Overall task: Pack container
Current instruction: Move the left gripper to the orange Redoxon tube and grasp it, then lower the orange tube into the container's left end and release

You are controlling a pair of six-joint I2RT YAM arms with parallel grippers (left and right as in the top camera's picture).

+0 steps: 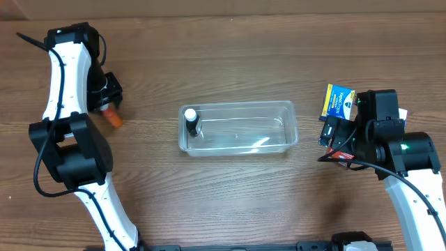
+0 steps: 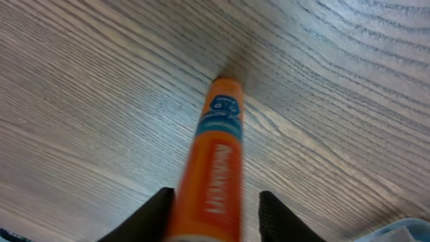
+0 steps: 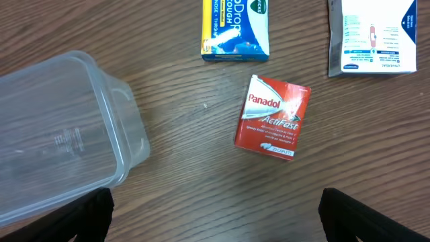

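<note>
The clear plastic container (image 1: 237, 129) sits mid-table with a small white-capped bottle (image 1: 191, 120) inside its left end. My left gripper (image 1: 109, 97) is open around an orange tube (image 1: 113, 117). In the left wrist view the tube (image 2: 218, 141) lies between the fingers (image 2: 215, 208), against the left finger with a gap to the right one. My right gripper (image 1: 333, 139) is wide open and empty above the table (image 3: 215, 208). It is near a red Panadol box (image 3: 272, 117) and the container's right end (image 3: 60, 134).
A yellow and blue box (image 1: 340, 101) lies beyond the right gripper and also shows in the right wrist view (image 3: 235, 27). A white packet (image 3: 373, 37) lies to its right. The red box is partly hidden under the right arm in the overhead view.
</note>
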